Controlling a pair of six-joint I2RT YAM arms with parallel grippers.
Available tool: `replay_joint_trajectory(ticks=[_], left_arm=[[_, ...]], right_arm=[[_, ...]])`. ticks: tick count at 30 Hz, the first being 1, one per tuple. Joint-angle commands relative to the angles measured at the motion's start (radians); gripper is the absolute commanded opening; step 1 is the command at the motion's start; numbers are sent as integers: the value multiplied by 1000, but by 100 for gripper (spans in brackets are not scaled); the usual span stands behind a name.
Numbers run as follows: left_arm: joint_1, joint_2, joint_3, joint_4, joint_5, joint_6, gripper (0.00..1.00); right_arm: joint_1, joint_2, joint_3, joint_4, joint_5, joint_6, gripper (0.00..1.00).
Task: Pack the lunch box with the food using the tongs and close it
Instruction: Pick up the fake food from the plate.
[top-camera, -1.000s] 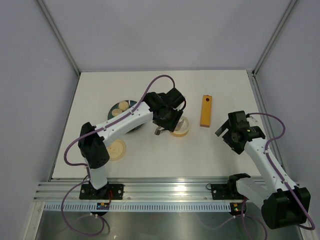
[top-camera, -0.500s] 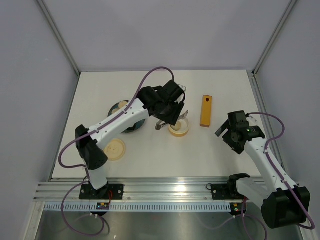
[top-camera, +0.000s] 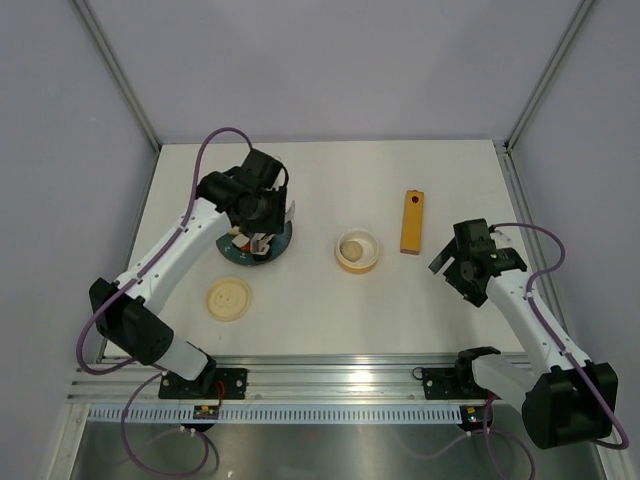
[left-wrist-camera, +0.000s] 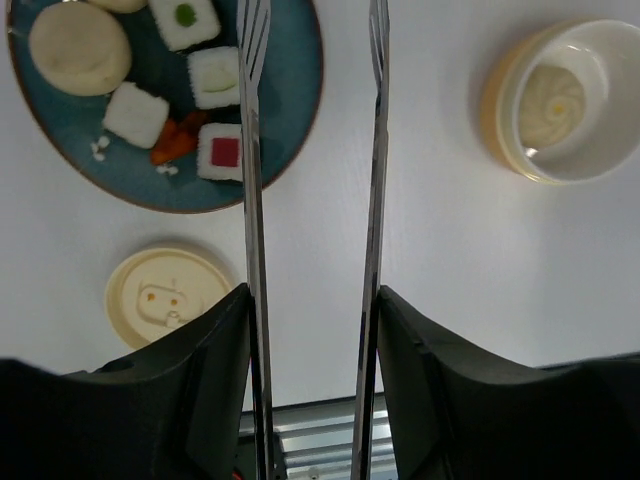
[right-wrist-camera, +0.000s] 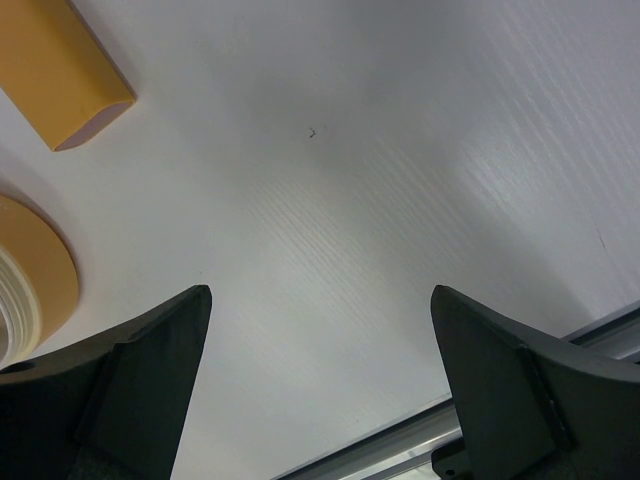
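Observation:
The cream lunch box (top-camera: 357, 251) (left-wrist-camera: 500, 110) stands mid-table with one pale bun (left-wrist-camera: 553, 100) inside. Its flat lid (top-camera: 229, 298) (left-wrist-camera: 165, 297) lies apart, nearer the front left. My left gripper (top-camera: 262, 222) (left-wrist-camera: 312, 300) hovers over the dark plate (top-camera: 232, 255), shut on the tongs (left-wrist-camera: 252, 200). The two silvery arms stand apart, and nothing is between them. Another bun (left-wrist-camera: 80, 48) lies on the plate's far side. My right gripper (top-camera: 455, 262) (right-wrist-camera: 320, 300) stands open and holds nothing, to the right of the lunch box.
The teal plate (left-wrist-camera: 300, 110) also carries several small sushi pieces (left-wrist-camera: 222, 150) and orange bits. A long orange block (top-camera: 411, 222) (right-wrist-camera: 60, 70) lies right of the lunch box. The metal rail (top-camera: 330, 380) runs along the front edge.
My left arm swung left from the lunch box to above the plate, carrying the tongs. A bun now shows in the lunch box. The right arm has not moved.

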Motion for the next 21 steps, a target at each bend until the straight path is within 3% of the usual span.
replay_joint_trajectory(ticks=[1,9,21], left_arm=[[78,-77,-86,58,-35,-18,52],[202,-95,-231,144,18,-23,52],[230,23,-177,189,-4,-64,52]], right_arm=[[-3,12,26,36,-9,-15,99],[-3,38,26,55,-32,-18,100],[-3,49,23,61,-41,-18,100]])
